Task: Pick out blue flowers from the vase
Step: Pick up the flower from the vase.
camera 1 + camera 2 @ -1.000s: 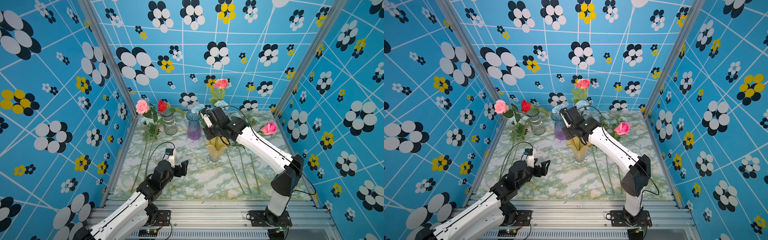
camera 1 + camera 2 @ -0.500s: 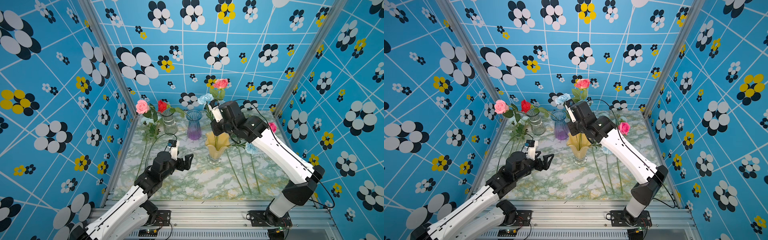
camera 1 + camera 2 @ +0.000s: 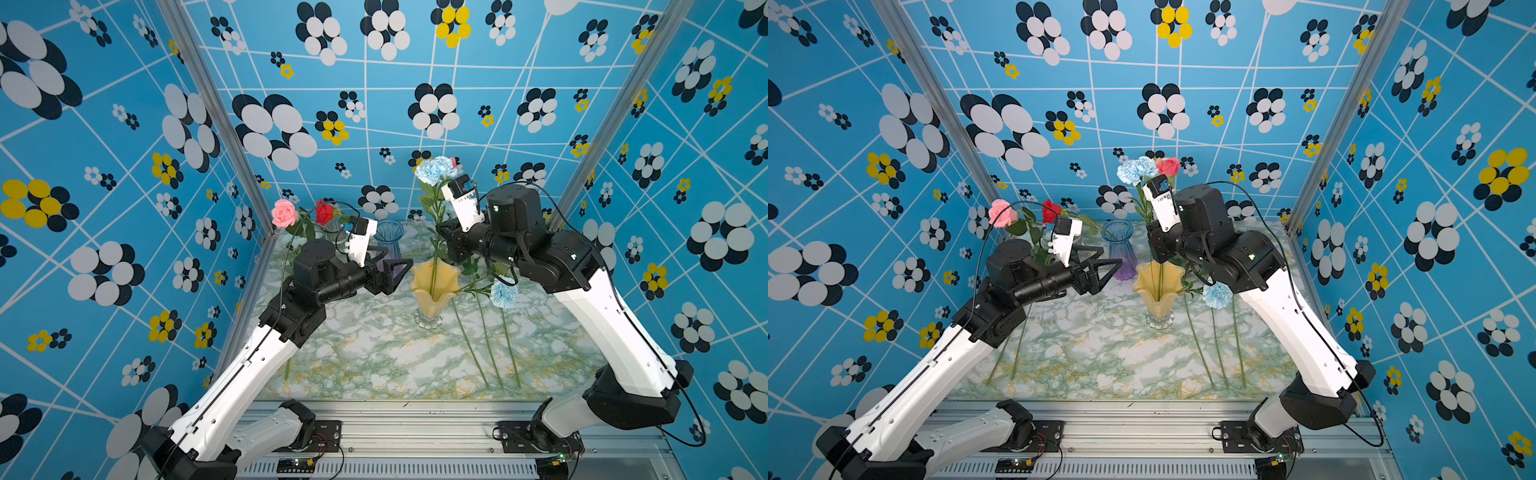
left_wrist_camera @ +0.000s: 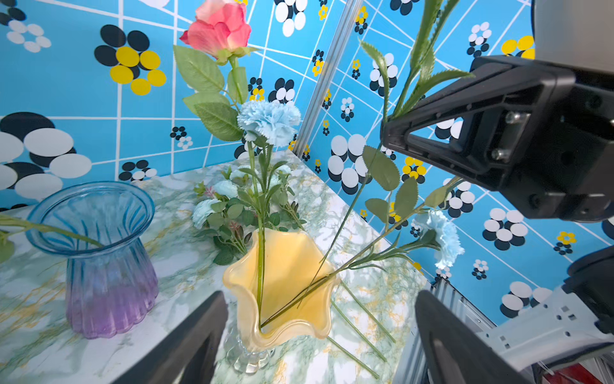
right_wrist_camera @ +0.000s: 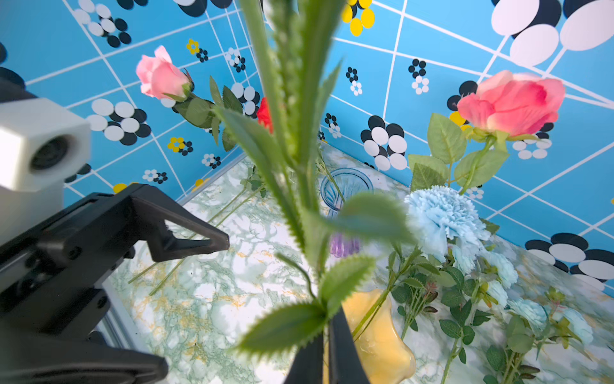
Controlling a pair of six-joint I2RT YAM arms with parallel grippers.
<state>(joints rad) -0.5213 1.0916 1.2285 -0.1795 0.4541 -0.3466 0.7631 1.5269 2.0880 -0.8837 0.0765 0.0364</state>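
The yellow vase (image 3: 432, 291) (image 4: 239, 289) stands mid-table. My right gripper (image 3: 446, 235) (image 5: 327, 349) is above it, shut on the stem of a blue flower. That flower's bloom (image 3: 434, 170) (image 3: 1136, 170) is high up, and the stem's thin end still reaches into the vase mouth. A second blue flower (image 4: 269, 121) (image 5: 442, 216) stands upright in the vase beside a pink rose (image 4: 219, 28). A third (image 3: 503, 293) (image 4: 445, 239) leans out to the right. My left gripper (image 3: 399, 266) (image 4: 319, 339) is open just left of the vase, holding nothing.
A blue-purple glass vase (image 3: 388, 237) (image 4: 99, 259) stands behind the left gripper. A pink rose (image 3: 284, 212) and a red rose (image 3: 324, 212) rise at the back left. Small blue blooms (image 4: 212, 206) lie behind the yellow vase. Long green stems (image 3: 486, 345) lie right of it.
The right gripper has risen, drawing the blue flower up out of the yellow vase. The left arm has reached forward, its open gripper now close to the vase's left side.
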